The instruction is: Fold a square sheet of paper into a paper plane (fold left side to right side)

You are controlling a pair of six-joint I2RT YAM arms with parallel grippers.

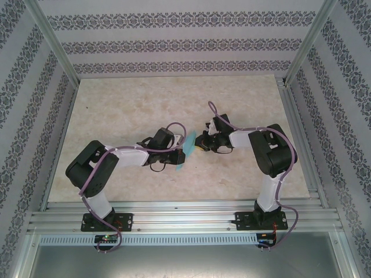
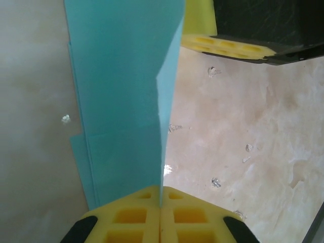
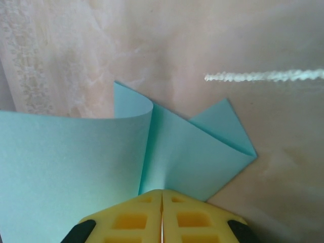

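Both left gripper point(image 2: 160, 198) and right gripper point(image 3: 162, 195) clamp the folded paper point(image 1: 188, 144) between them.

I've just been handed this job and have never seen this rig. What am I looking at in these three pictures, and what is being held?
You are seeing two robot arms bolted at the near edge of a marble-patterned table. The overhead picture looks down from behind them, so the left arm is on the left. The left gripper and right gripper meet mid-table. The other two pictures come from a camera on each wrist, and the yellow pads at the bottom are that arm's own fingers. Both grippers are shut on one part-folded turquoise paper sheet. The left pinches a narrow, layered strip of it, and the right pinches where curled and folded flaps meet.
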